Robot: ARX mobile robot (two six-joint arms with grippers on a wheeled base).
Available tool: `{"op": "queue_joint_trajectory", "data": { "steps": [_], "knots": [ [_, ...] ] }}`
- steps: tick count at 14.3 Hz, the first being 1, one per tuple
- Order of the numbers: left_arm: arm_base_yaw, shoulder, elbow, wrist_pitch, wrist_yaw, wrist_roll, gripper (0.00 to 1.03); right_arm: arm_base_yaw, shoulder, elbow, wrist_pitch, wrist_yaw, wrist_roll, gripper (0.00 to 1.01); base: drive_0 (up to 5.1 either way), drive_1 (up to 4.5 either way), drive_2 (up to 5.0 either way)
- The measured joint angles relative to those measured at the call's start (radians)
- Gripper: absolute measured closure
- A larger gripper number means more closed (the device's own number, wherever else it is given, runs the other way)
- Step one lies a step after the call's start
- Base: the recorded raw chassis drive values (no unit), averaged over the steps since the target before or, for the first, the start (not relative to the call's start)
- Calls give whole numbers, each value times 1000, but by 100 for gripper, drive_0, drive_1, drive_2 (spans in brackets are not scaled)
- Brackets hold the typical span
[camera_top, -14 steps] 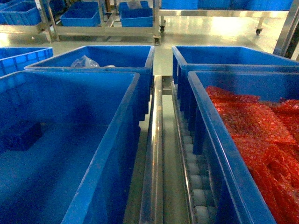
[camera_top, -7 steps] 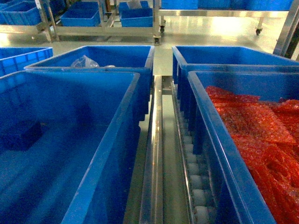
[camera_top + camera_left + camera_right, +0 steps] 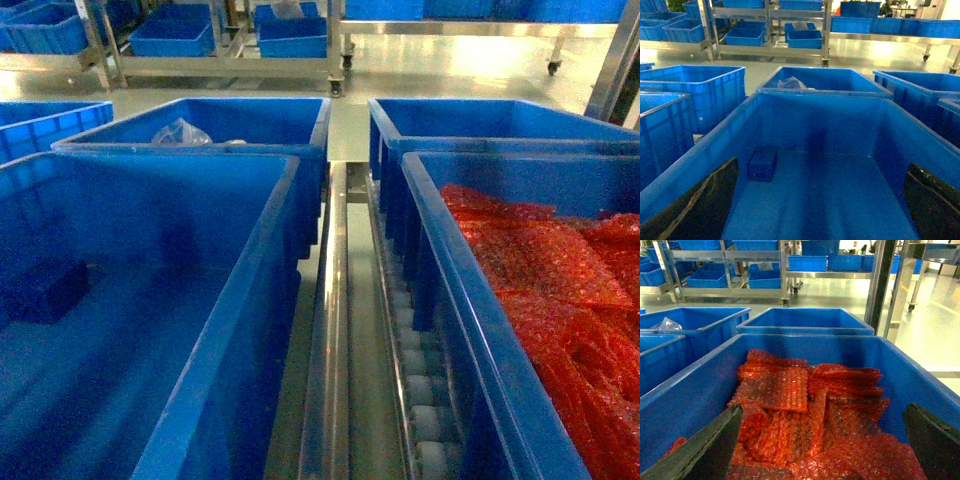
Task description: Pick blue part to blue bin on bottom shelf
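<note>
Left gripper [image 3: 820, 210] spread wide, empty, both dark fingers [image 3: 700, 205] at the lower corners of its wrist view, hovering over the near end of a big blue bin [image 3: 920, 135]. Blue part [image 3: 762, 163], a small dark block, sits on the bin floor ahead of the claw and left of its centreline, close by the left wall. Its long axis looks to run away from the claw, short face toward it; low confidence, dim light. To grasp well: shift left, descend, close across the narrow width, mind the wall. Right gripper [image 3: 820, 450] also spread, over red bubble wrap [image 3: 805, 405].
</note>
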Motion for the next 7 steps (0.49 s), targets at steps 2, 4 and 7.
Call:
{"op": "queue_joint_trajectory", "data": {
  "steps": [2,4,7],
  "knots": [
    [0,0,0,0,0,0,5,0,0,0,0,0,0,3,0,0,0],
    [0,0,0,0,0,0,5,0,0,0,0,0,0,3,0,0,0],
    [0,0,0,0,0,0,5,0,0,0,0,0,0,3,0,0,0]
  ]
}}
